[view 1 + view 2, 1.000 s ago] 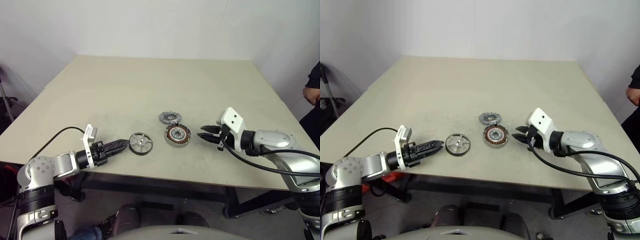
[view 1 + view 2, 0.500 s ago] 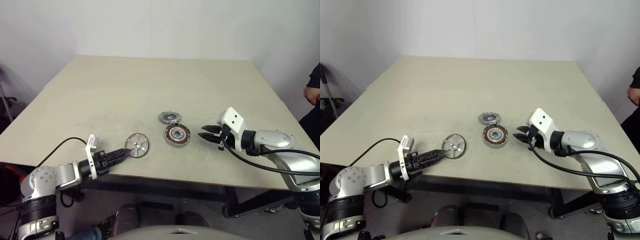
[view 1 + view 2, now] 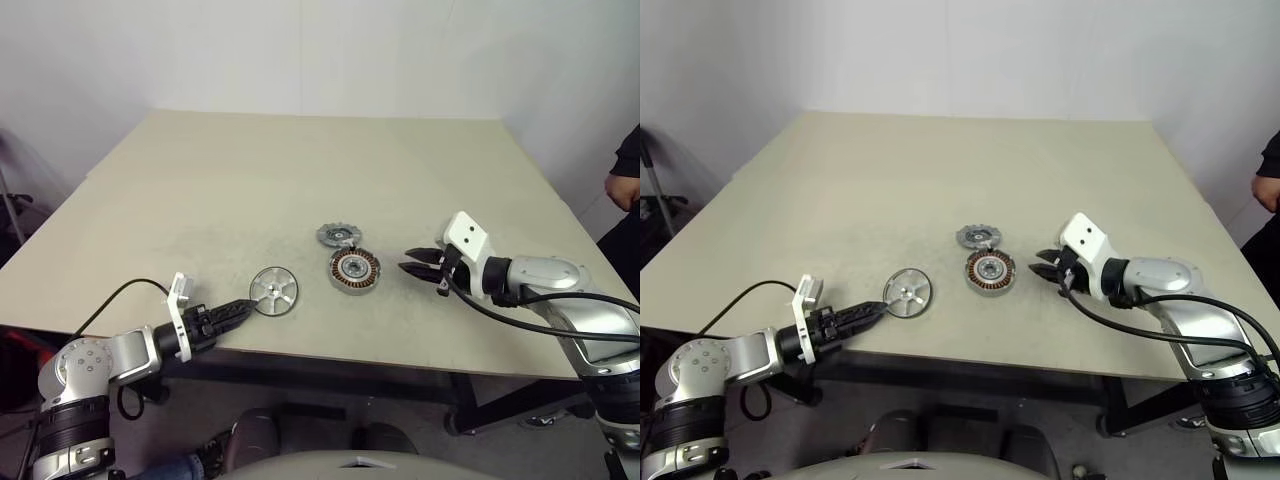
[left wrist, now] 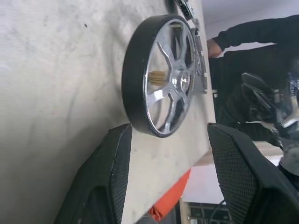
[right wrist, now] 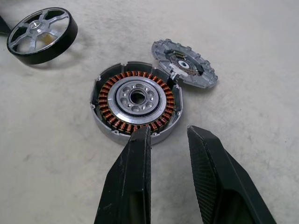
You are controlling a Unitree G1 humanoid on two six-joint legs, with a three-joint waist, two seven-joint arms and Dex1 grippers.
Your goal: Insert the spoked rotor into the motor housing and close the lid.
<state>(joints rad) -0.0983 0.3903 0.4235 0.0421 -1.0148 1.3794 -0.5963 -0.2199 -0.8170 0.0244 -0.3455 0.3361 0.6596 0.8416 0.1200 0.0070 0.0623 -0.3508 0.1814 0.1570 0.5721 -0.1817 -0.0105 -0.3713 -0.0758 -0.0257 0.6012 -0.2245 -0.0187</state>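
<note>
The spoked rotor [image 3: 273, 290], black rim with silver spokes, rests tilted on its shaft near the table's front edge. My left gripper [image 3: 243, 309] is open, and its tips reach the rotor's [image 4: 163, 79] near rim from the front-left without clamping it. The motor housing [image 3: 354, 270], a grey ring with copper windings, sits to the rotor's right. The lid [image 3: 338, 235], a grey toothed disc, lies flat just behind the housing and touches it. My right gripper [image 3: 420, 265] hovers just right of the housing [image 5: 135, 100]. Its fingers [image 5: 135, 177] stand slightly apart and hold nothing.
A person's dark sleeve and hand [image 3: 625, 185] show past the table's right edge. A black cable [image 3: 115, 300] loops from my left wrist over the front edge. The beige table [image 3: 300, 170] stretches wide behind the parts.
My left gripper has sunk and drawn back toward the table's front edge. The rotor sits slightly further left. The right arm has not moved.
</note>
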